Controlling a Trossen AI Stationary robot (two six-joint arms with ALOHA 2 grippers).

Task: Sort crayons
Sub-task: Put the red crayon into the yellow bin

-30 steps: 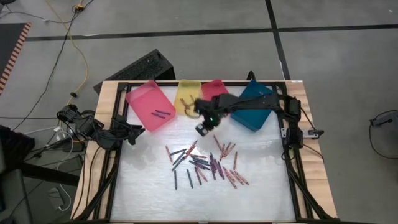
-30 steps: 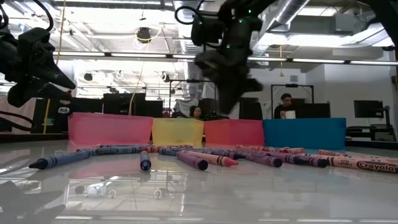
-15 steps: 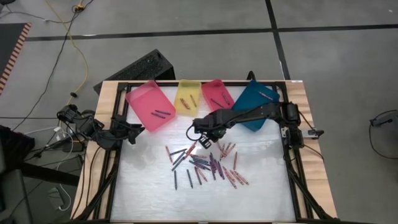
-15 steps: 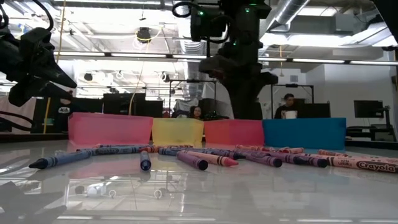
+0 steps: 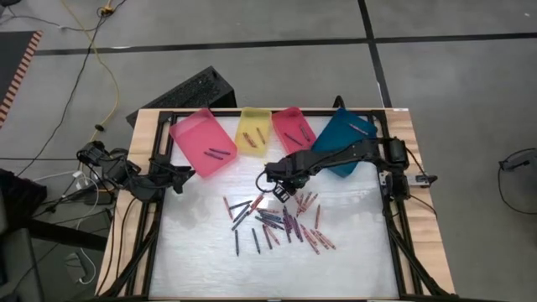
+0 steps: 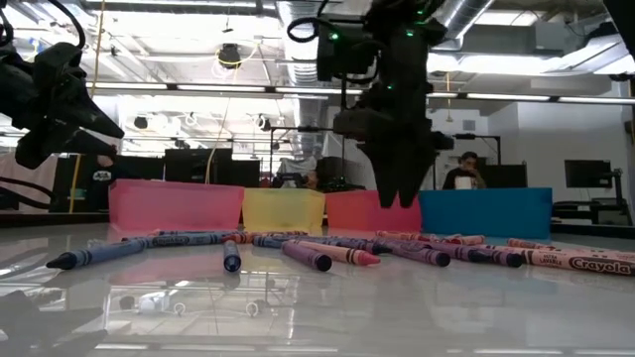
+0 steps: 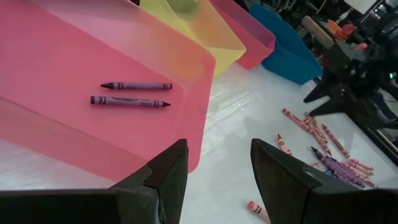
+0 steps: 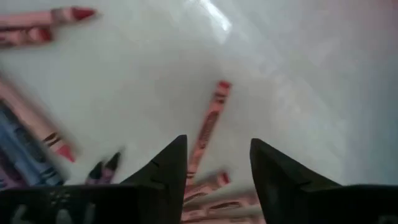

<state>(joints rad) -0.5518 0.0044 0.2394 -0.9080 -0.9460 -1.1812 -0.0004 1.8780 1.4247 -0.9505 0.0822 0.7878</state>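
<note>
Several crayons (image 5: 278, 220) in red, pink, purple and dark blue lie flat in a loose heap on the white table top; they also show in the low view (image 6: 327, 253). My right gripper (image 5: 274, 187) is open and empty. It points down above the heap's far edge (image 6: 397, 193), clear of the table. In the right wrist view its fingers (image 8: 214, 158) stand on either side of one red crayon (image 8: 209, 124) lying below them. My left gripper (image 5: 179, 178) waits open and empty at the table's left, beside the pink tray (image 7: 93, 56), which holds two purple crayons (image 7: 130, 93).
Four trays stand in a row at the far edge: pink (image 5: 202, 143), yellow (image 5: 254, 132), red (image 5: 293, 127) and blue (image 5: 346, 138), each with at least one crayon inside. The strip along the near edge of the table (image 5: 277, 273) is bare. A person (image 6: 461, 169) sits in the room behind.
My right gripper has gone from in front of the yellow and red trays toward the near edge and down over the crayon heap's far edge. It has turned from slanting to pointing straight down. The crayons have kept still.
</note>
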